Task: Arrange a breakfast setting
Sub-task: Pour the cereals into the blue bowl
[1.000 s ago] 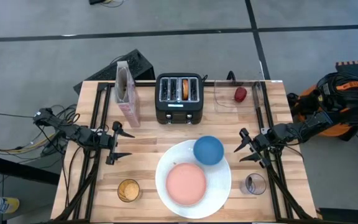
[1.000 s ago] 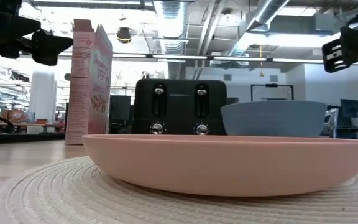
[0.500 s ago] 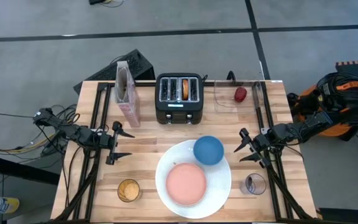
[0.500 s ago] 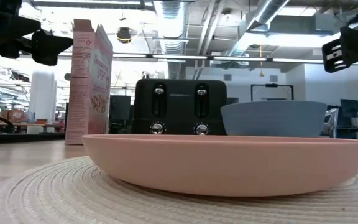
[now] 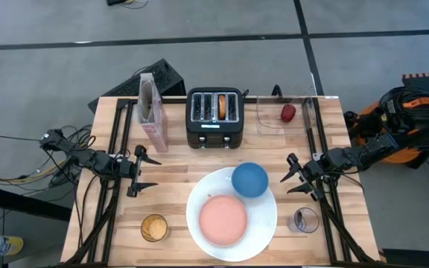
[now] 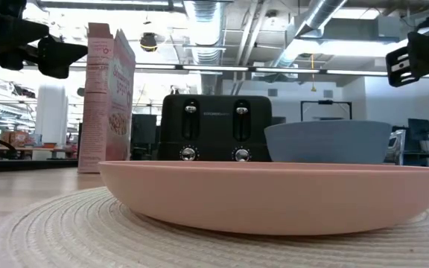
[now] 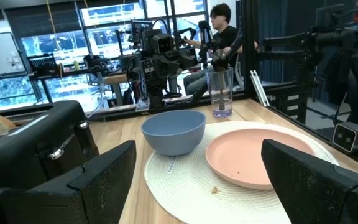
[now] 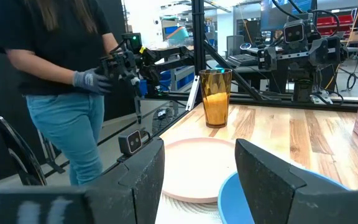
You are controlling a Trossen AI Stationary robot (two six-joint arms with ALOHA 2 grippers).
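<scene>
A large round white placemat (image 5: 263, 223) lies at the table's near middle. A pink plate (image 5: 223, 219) and a blue bowl (image 5: 250, 179) rest on it. A toasted bagel half (image 5: 222, 106) sticks up from a slot of the black toaster (image 5: 214, 117). A small red fruit (image 5: 288, 112) lies in a clear container at the far right. The dark spoon stands in a clear glass (image 5: 304, 220). My left gripper (image 5: 144, 170) is open and empty left of the plate. My right gripper (image 5: 296, 177) is open and empty right of the bowl.
A pink cereal box (image 5: 153, 112) stands left of the toaster. An amber glass stands at the near left. A person (image 8: 61, 81) stands beyond the table's near side in the right wrist view; another sits far off in the left wrist view.
</scene>
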